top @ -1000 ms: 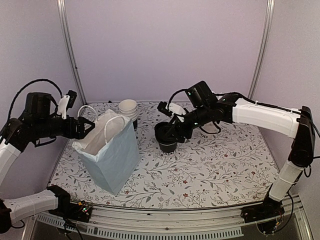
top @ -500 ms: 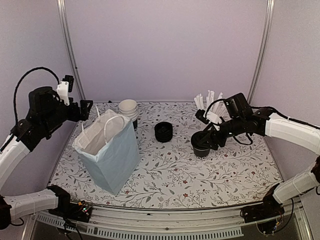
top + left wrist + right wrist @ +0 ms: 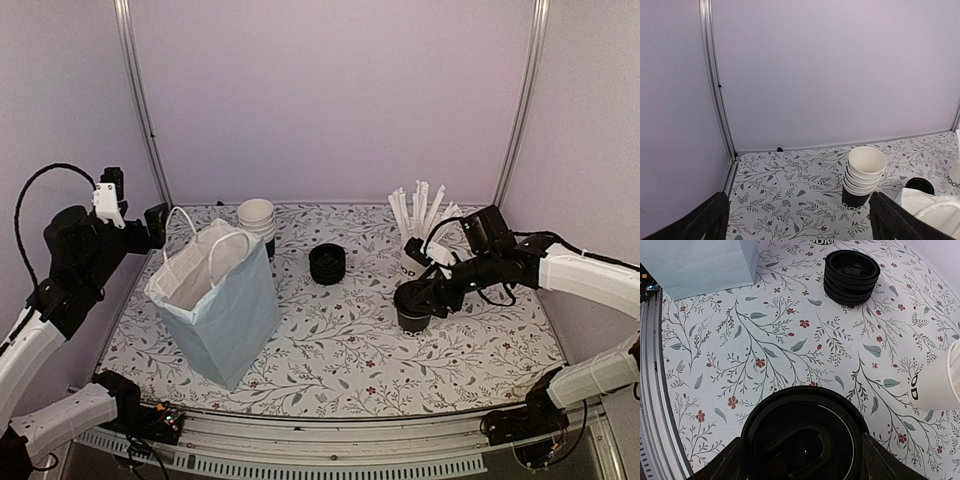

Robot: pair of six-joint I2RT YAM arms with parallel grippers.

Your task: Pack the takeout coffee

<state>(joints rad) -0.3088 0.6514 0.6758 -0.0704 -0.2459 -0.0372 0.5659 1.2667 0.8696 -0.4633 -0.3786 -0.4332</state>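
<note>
Top external view: nearest stands the pale blue paper bag (image 3: pixel 222 310), mouth open; well to its right the lidded takeout coffee (image 3: pixel 411 314) stands upright on the table (image 3: pixel 350 365), the right gripper (image 3: pixel 420 298) opening around it, fingers (image 3: pixel 732 462) at either side of the lid. Farther back, black lids (image 3: pixel 327 263) are stacked right of the bag, a white cup of straws (image 3: pixel 412 250) farther right, nested cups (image 3: pixel 257 222) just behind the bag. Left of the bag, raised, the left gripper (image 3: pixel 152 228) hangs spread wide, empty.
</note>
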